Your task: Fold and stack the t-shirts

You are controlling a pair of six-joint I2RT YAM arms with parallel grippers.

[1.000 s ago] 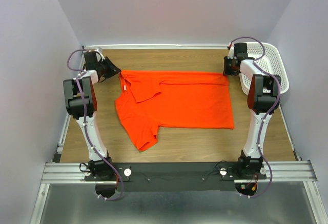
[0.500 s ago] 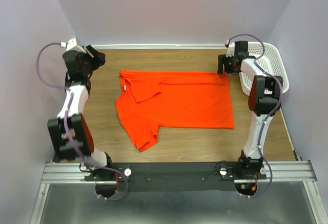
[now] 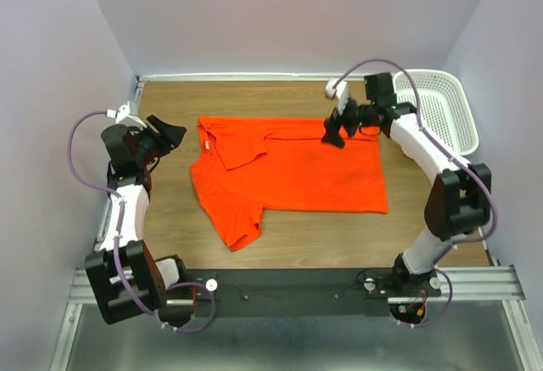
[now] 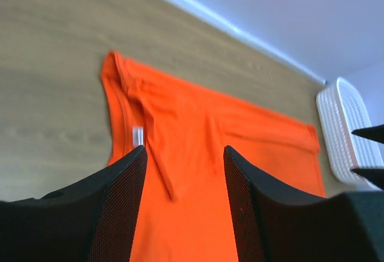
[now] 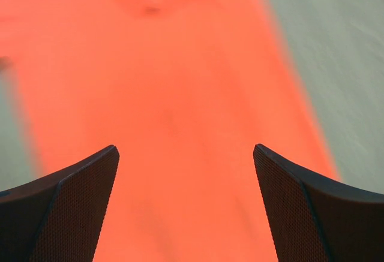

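The orange-red t-shirt (image 3: pixel 297 171) lies flat on the wooden table, collar to the left, one sleeve sticking out at the near left, its far side folded over. My left gripper (image 3: pixel 176 132) hangs open just left of the collar, off the cloth. In the left wrist view the t-shirt (image 4: pixel 252 154) shows beyond the open left gripper (image 4: pixel 185 149), with nothing between the fingers. My right gripper (image 3: pixel 331 135) hovers open over the shirt's far edge, right of the middle. From the right wrist, the wide-open right gripper (image 5: pixel 185 148) frames only blurred orange t-shirt (image 5: pixel 174 94).
A white perforated basket (image 3: pixel 443 109) stands at the far right corner, also visible from the left wrist as the basket (image 4: pixel 341 130). Bare wood table (image 3: pixel 297 235) lies in front of the shirt. Walls close in on the left, far and right sides.
Both grippers opened and let go of the shirt's far corners. The left arm drew back toward the near left; the right arm swung left over the shirt. The shirt stayed put.
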